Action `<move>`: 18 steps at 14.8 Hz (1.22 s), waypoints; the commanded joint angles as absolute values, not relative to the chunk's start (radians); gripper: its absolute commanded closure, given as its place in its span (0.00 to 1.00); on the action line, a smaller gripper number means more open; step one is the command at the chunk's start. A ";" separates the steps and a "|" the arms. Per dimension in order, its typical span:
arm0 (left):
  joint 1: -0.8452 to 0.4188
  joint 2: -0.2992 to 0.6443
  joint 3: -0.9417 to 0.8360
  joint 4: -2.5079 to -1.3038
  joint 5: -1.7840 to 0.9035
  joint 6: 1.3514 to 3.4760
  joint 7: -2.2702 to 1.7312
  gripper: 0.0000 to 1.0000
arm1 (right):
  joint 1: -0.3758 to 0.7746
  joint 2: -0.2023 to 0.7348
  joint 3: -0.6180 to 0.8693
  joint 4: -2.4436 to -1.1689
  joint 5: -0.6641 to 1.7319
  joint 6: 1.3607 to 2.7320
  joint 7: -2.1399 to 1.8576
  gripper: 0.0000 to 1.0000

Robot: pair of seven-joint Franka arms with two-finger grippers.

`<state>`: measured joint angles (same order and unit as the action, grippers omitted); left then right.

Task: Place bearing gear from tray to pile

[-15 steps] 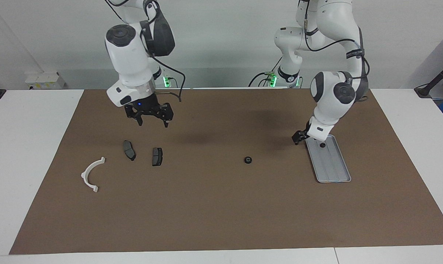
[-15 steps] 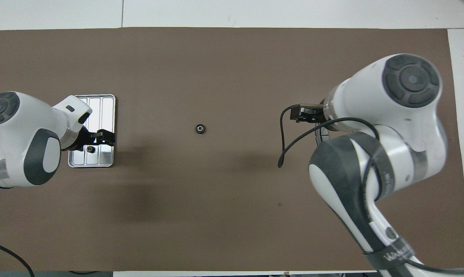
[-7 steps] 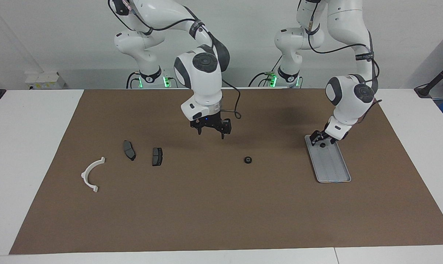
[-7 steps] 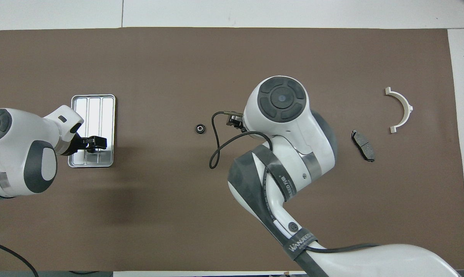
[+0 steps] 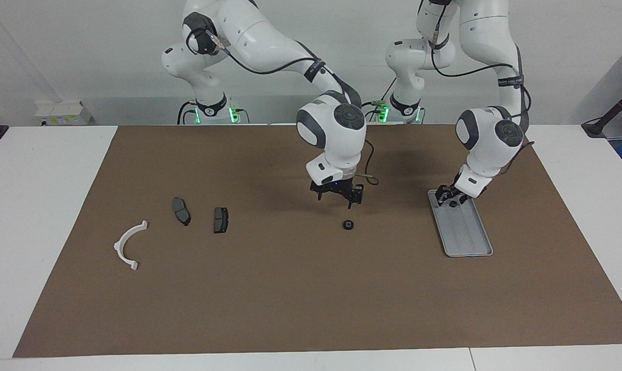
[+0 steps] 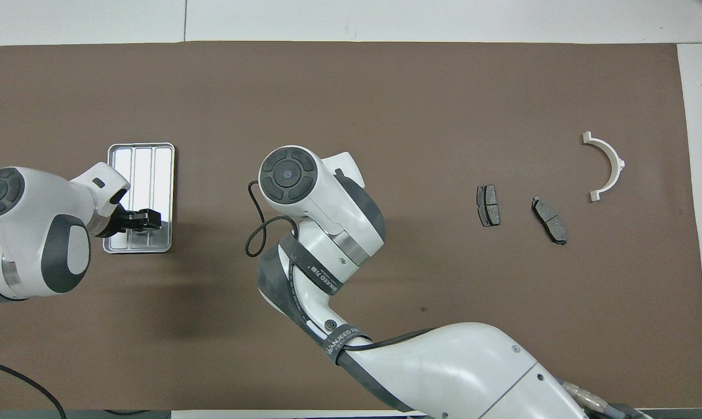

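On the ribbed metal tray (image 5: 469, 238) the left tool (image 5: 451, 197), width unclear, reaches for a small dark gear (image 5: 453, 204); right tool (image 5: 337, 198) gapes.

White table (image 5: 48, 170), brown mat (image 5: 300, 288)

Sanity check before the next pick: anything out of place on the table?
One small black bearing gear lies on the bare mat mid-table, in neither the tray nor the pile. The right tool hangs over it. Nothing looks spilled or damaged.
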<state>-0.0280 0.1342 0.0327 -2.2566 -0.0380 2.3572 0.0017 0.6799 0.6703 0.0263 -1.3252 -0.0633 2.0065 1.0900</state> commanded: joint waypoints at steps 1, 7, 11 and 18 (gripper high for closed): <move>-0.003 0.141 0.025 -2.270 -0.037 2.379 0.017 0.33 | 0.684 0.787 0.022 -1.168 -0.078 1.986 1.100 0.00; -0.002 0.143 0.026 -2.270 -0.037 2.370 0.017 0.67 | 0.718 0.900 0.014 -1.072 -0.084 1.997 1.101 0.00; -0.002 0.144 0.026 -2.237 -0.037 2.317 0.014 0.98 | 0.713 0.900 0.014 -1.072 -0.089 1.991 1.100 0.01; -0.015 0.126 0.025 -2.019 -0.037 2.017 -0.075 0.98 | 0.707 0.897 0.015 -1.088 -0.077 2.037 1.101 0.18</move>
